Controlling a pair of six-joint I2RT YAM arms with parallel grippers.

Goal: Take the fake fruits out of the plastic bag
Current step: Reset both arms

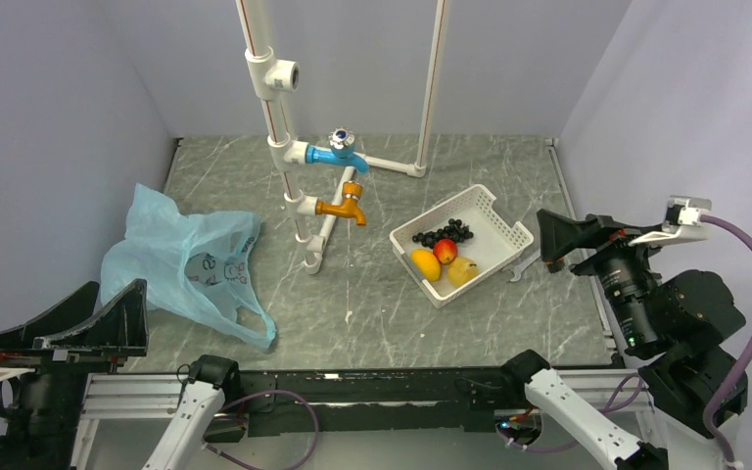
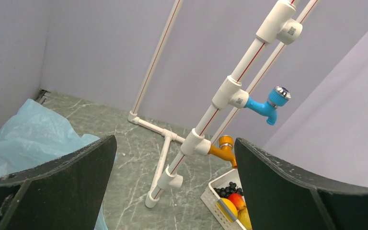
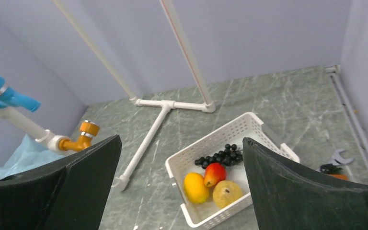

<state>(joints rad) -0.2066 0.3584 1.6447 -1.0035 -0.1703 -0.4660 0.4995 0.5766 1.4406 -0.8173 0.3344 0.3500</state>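
our left fingers (image 2: pixel 52 191) hang wide apart at the near left, gripping nothing. the plastic bag (image 1: pixel 181 259) lies crumpled on the worktop (image 1: pixel 372 313), left side. right of the pipes (image 1: pixel 276 147), all four fake fruits (image 1: pixel 445 253) sit together in the white basket (image 1: pixel 494 211). our right fingers (image 3: pixel 292 191) are spread wide too, holding nothing.

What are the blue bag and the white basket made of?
The plastic bag looks like thin, soft plastic film, slightly glossy: it lies crumpled in wrinkly folds. The white basket looks like hard, smooth moulded plastic: its slotted walls stand straight and hold their shape.
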